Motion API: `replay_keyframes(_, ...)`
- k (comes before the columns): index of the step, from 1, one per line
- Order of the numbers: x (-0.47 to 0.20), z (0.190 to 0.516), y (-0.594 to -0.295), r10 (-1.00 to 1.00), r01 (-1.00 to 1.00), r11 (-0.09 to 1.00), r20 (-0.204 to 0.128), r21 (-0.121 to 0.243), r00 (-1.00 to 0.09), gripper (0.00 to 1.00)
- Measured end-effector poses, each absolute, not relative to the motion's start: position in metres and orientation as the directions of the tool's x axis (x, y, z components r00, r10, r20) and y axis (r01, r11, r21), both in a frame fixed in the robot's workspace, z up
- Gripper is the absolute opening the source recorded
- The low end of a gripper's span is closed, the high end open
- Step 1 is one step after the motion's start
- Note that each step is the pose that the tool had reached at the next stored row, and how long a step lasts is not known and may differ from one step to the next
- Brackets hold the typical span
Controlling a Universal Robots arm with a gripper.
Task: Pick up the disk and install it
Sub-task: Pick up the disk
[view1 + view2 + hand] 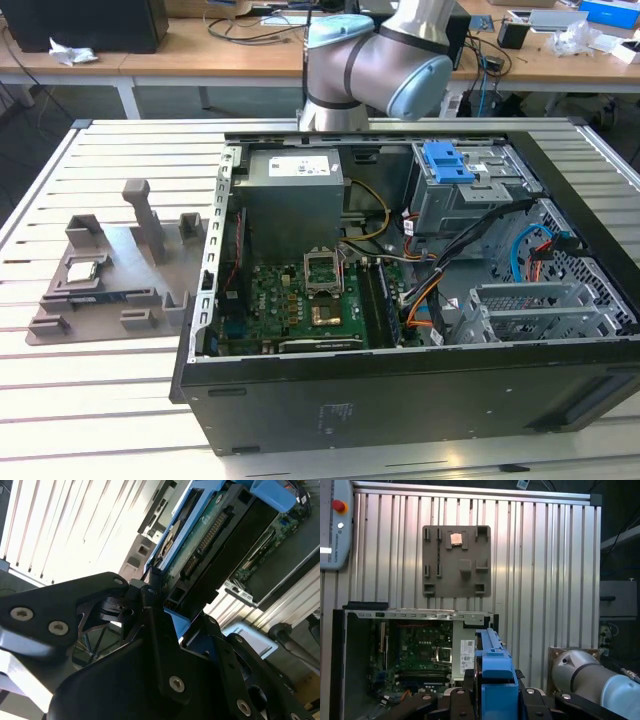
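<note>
Clearly past the pick-up. Clamped on the disk [202, 532] with the gripper [179, 611], black fingers [150, 592] pressing the blue caddy rails from either side in the second wrist view, green circuit board and connector row turned toward that camera. Seen edge-on in the first wrist view as well, blue rail standing between the same fingers. Hanging in the air well above the table [100, 400], touching nothing but the gripper. Looking down in the first wrist view on the open computer case [395, 665], motherboard exposed, and beyond it on the grey fixture tray [432, 560], small square chip [455, 539] lying in one pocket. Reaching up past the upper edge of the exterior view with the arm [380, 60], behind the case. Judged roughly halfway: lifting done, installing not yet begun. No contact with the case, and well apart from the drive cage [470, 205] in the far corner, toward the exterior view's right. Topped there by a bare blue bracket [447, 162], no drive in it. Cannot tell the intended bay from these views, nor the alignment of the rails with it. Left, by that judgement: the whole of the installing, from reaching the cage to seating the disk and releasing it.
</note>
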State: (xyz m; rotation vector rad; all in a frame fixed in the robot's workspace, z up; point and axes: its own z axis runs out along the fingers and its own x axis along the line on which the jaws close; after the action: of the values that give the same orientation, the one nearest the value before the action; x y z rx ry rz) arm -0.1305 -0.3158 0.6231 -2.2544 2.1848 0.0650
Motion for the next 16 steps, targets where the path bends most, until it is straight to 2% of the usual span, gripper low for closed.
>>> replay_keyframes(16, -0.045, 0.584, -0.316, -0.999, -0.999, -0.032, -0.029, 0.032, 0.031, 0.36)
